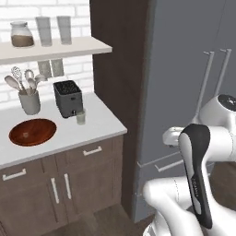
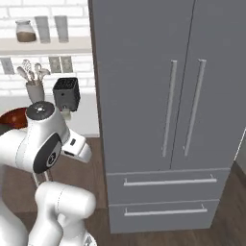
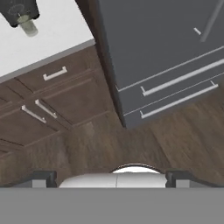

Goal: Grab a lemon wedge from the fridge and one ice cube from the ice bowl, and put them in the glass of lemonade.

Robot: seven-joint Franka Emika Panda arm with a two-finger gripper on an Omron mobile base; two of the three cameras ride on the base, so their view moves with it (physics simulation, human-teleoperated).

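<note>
The fridge stands with both upper doors shut, so the lemon wedge is hidden. Its bar handles are vertical, and the fridge also rises right of the counter. The glass of lemonade sits in front of the black toaster. The ice bowl lies at the counter's left; I cannot make out an ice cube in it. My gripper hangs open over the wooden floor with nothing between its fingertips, facing the fridge's lower drawers. The glass shows far off in the hand view.
A grey utensil cup stands behind the bowl. On a shelf sit a jar and two tall glasses. Brown cabinets run under the counter. A dark wooden panel separates counter and fridge.
</note>
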